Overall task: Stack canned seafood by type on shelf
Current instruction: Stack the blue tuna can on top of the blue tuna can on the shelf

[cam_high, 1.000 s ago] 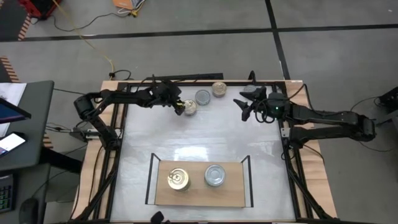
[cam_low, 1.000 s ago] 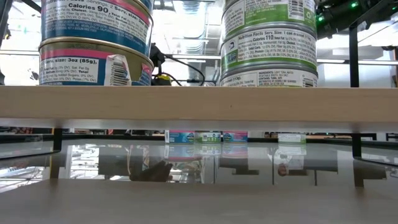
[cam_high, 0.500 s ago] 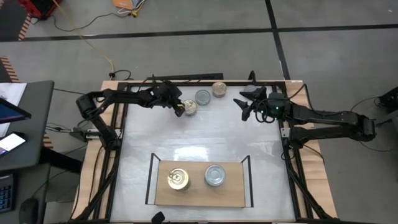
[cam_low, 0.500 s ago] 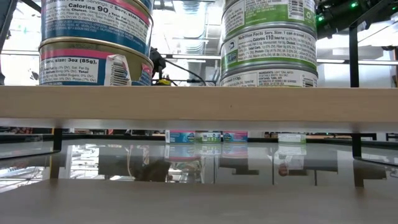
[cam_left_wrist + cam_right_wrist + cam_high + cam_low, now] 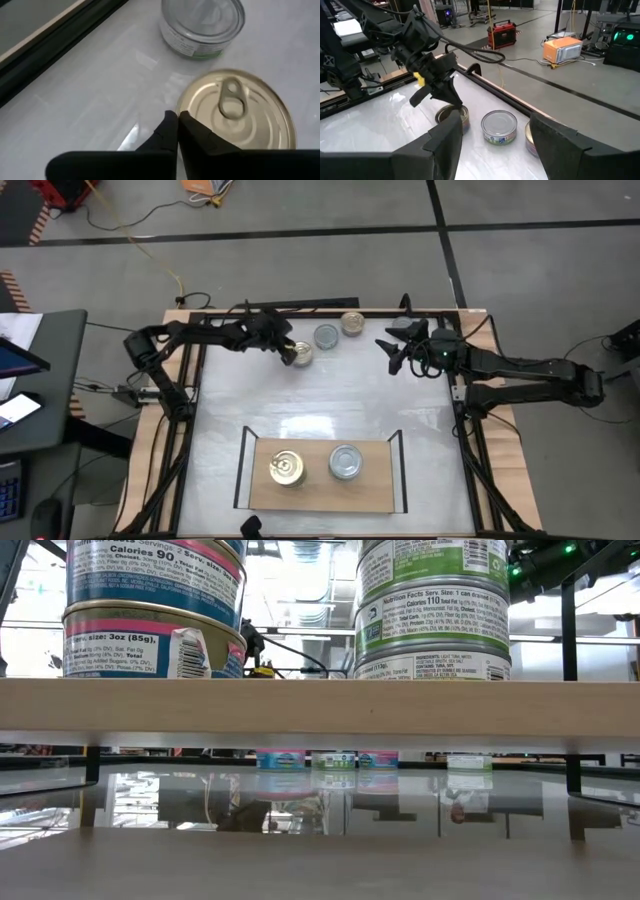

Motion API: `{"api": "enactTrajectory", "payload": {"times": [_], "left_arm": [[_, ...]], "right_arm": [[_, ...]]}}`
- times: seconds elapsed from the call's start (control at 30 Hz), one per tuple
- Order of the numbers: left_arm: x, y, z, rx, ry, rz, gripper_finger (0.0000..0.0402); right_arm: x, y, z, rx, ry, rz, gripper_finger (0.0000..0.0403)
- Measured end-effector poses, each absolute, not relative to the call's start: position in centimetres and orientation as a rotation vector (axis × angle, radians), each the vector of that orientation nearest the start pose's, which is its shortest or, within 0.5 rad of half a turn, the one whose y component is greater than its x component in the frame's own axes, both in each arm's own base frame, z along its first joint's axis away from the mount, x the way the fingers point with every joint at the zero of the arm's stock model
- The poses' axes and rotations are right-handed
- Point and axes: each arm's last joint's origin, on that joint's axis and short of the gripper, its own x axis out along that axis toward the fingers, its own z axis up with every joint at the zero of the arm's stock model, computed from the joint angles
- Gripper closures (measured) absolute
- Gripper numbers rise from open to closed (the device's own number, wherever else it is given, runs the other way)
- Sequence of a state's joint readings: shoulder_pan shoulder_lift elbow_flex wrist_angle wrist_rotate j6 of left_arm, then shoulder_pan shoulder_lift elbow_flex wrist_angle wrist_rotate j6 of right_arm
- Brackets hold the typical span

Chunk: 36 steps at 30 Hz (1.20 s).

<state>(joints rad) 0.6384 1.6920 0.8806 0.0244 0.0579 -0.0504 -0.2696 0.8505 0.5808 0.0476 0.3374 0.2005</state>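
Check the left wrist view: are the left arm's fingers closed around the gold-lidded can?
No, the left gripper has its fingers pressed together beside the gold-lidded can, at its rim, with nothing between them.

Grey concrete floor (image 5: 300, 270) crossed by dark lines, cables trailing.

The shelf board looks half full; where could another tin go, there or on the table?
The shelf has bare wood right of the silver-lidded stack and left of the gold-lidded stack. The white tabletop is bare between the shelf and the three loose tins, where the left hand crowds things.
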Motion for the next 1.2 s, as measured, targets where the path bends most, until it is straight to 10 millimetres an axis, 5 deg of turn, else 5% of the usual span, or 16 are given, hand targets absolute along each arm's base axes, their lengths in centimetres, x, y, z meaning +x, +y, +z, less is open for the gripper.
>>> {"api": "enactTrajectory", "payload": {"times": [0.5, 0.73, 0.93, 1.2], "left_arm": [[24.1, 21.7, 15.1, -0.506, 0.784, 0.599, 0.0401], [24.0, 21.4, 15.2, -0.438, 0.832, 0.552, 0.0401], [23.5, 19.9, 17.1, -0.27, 0.928, 0.564, 0.0401], [24.1, 14.7, 21.8, 0.173, 0.981, 0.573, 0.0378]], "right_arm": [[18.1, -6.0, 27.3, 0.185, 0.168, -0.624, 0.0148], [18.1, -6.0, 27.3, 0.184, 0.168, -0.624, 0.0148], [18.1, -6.0, 27.3, 0.17, 0.172, -0.623, 0.0148], [18.1, -6.0, 27.3, 0.168, 0.173, -0.623, 0.0148]]}}
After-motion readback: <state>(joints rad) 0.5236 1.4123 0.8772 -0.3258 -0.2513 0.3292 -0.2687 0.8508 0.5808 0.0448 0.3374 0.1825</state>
